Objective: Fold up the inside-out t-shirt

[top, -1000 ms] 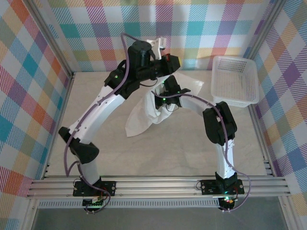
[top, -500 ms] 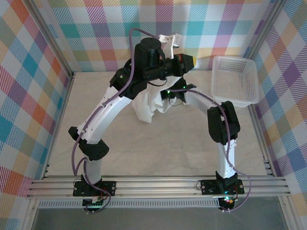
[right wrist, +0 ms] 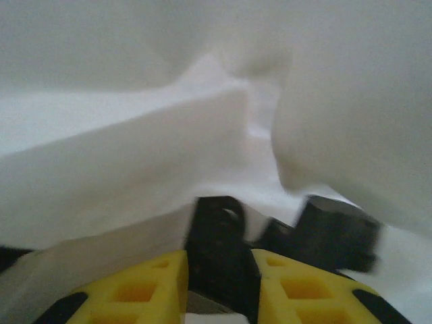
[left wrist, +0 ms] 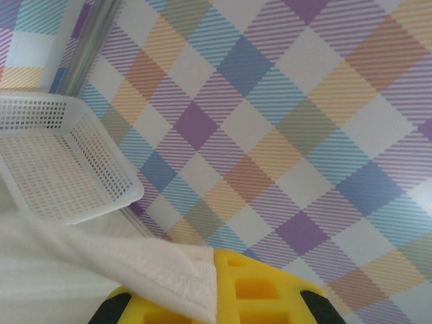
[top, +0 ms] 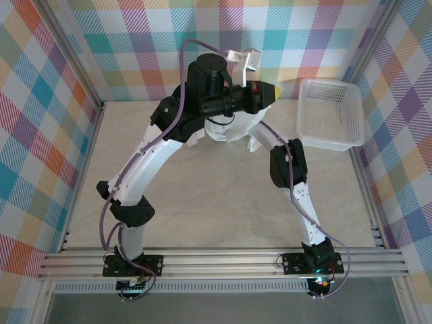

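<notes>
Top view: the plain cream soft cloth t-shirt (top: 231, 129) hangs bunched at upper centre, above the beige bench (top: 202, 202). Left wrist view: the left tool (left wrist: 236, 297) is clenched on the shirt's hem. Right wrist view: the right tool (right wrist: 219, 283) is parted, with cloth draped over it.

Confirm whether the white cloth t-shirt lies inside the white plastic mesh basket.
No: the t-shirt is bunched well left of the basket, whose floor is bare.

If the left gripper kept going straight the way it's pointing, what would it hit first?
Probably the plaid wall: the left gripper aims past the white basket, though depth is hard to judge.
</notes>
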